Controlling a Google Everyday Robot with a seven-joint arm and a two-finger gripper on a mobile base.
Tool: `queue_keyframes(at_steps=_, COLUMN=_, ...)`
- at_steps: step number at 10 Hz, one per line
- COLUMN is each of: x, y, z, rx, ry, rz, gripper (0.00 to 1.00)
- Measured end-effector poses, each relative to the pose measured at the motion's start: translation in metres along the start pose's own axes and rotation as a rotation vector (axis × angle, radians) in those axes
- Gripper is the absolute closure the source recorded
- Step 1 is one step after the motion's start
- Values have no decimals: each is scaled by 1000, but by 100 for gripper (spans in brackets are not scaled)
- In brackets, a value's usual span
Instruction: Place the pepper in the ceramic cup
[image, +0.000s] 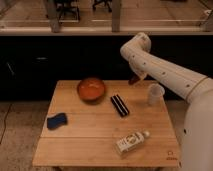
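Note:
My gripper hangs under the white arm above the table's back edge, right of the middle. It is shut on the pepper, a small reddish-brown piece that shows just below the arm, lifted off the wood. The ceramic cup, small, white and plain, stands upright near the table's right edge. It is a short way to the right of the gripper and lower than it. The gripper's fingers are mostly hidden behind the arm.
On the wooden table are a round orange bowl at the back middle, a black ridged block in the centre, a blue sponge at the left and a white labelled bottle lying at the front right. A dark counter runs behind the table.

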Motion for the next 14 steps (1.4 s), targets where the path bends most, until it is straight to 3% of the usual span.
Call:
queue_keyframes(at_steps=3, x=29, y=19, z=4, rx=-38, ry=34, rz=42, gripper=96)
queue_keyframes(at_steps=7, x=53, y=42, z=-2, rx=-62, ry=66, rz=91, gripper=96)
queue_keyframes(at_steps=14, x=70, y=81, z=-1, rx=-113, ry=91, rz=146, gripper=96)
